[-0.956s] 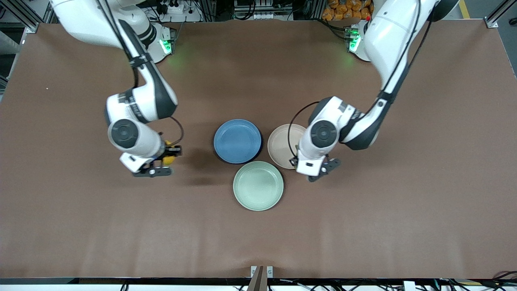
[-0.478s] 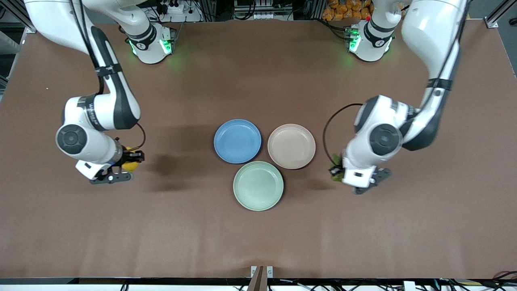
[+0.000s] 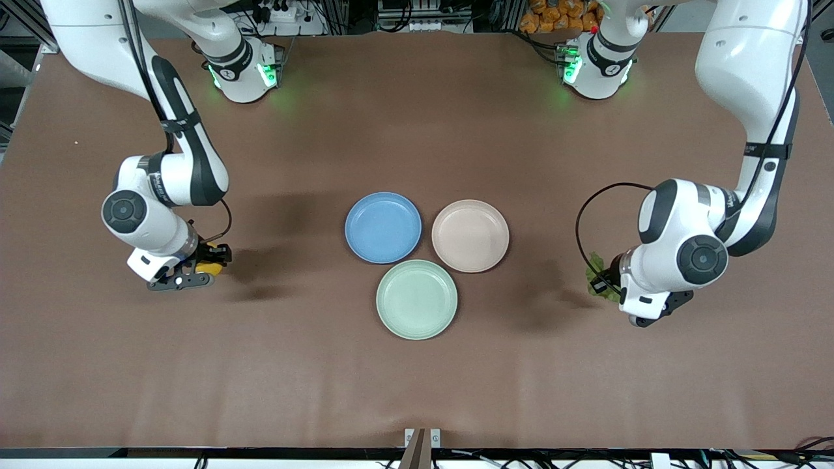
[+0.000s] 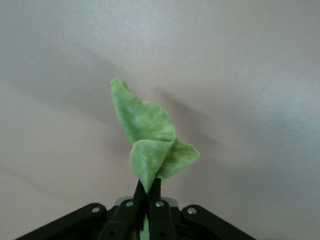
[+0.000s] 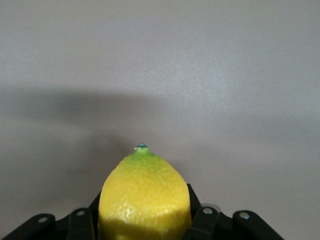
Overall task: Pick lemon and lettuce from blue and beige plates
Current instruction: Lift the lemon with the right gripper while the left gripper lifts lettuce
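A wide counter (image 3: 417,391) covered in smooth matte brown sheeting fills the scene, with the two arm bases at its upper edge. The right arm bends down from its base and folds at the elbow, its wrist turned so the right gripper (image 3: 207,262) hangs low over bare counter toward the right arm's end, well apart from the plates. That gripper is closed on the lemon (image 3: 210,266), whose glossy, dimpled yellow skin bulges out between the black fingers; in the right wrist view the lemon (image 5: 144,197) points away from the gripper, its tip greenish with a tiny stem nub. The left arm drops in a tall arch from its base, elbow out over the counter's edge, and the left gripper (image 3: 603,281) hangs low over bare counter toward the left arm's end. It is pinched tight on the lettuce (image 3: 598,281), a thin, crinkled, pale green leaf; in the left wrist view the lettuce (image 4: 150,145) stands up out of the narrow fingertips in folded flaps. Between the two grippers, near the counter's middle, sit three round, shallow, matte plates with nothing on them: a blue plate (image 3: 383,227), a beige plate (image 3: 470,235) close beside it, and a green plate (image 3: 416,299) nearer the front camera.
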`<state>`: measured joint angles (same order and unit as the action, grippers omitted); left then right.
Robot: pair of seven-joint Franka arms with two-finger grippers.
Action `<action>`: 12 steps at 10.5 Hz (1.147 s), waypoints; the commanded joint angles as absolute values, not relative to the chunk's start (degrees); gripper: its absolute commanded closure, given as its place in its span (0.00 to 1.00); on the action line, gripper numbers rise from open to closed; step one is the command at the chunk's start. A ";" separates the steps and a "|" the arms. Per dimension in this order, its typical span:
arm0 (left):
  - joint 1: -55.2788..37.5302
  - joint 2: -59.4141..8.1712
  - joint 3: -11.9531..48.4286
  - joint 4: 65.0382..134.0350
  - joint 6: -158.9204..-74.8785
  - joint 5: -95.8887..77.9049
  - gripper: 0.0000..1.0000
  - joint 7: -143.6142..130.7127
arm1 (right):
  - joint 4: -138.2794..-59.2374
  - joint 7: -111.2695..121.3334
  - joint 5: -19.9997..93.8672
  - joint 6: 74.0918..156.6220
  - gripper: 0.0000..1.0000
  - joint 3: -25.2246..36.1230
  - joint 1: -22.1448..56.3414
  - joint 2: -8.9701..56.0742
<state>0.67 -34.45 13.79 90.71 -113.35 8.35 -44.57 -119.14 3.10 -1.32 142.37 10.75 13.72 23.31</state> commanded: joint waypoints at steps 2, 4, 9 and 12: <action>3.33 -34.54 14.41 90.79 -112.94 10.46 0.00 -39.22 | -122.08 4.48 -0.62 148.79 0.69 10.37 13.01 24.87; 3.95 -33.49 13.89 90.36 -112.42 10.55 0.00 -35.96 | -121.99 4.48 -0.62 150.20 0.68 10.37 13.27 26.36; 4.22 -22.35 13.97 89.91 -107.77 12.48 0.00 -23.95 | -120.85 4.40 -0.53 150.21 0.02 10.37 13.10 27.60; 4.04 -15.84 15.11 87.54 -100.13 11.43 0.00 -22.41 | -119.27 4.22 -0.53 148.98 0.00 10.37 13.44 26.99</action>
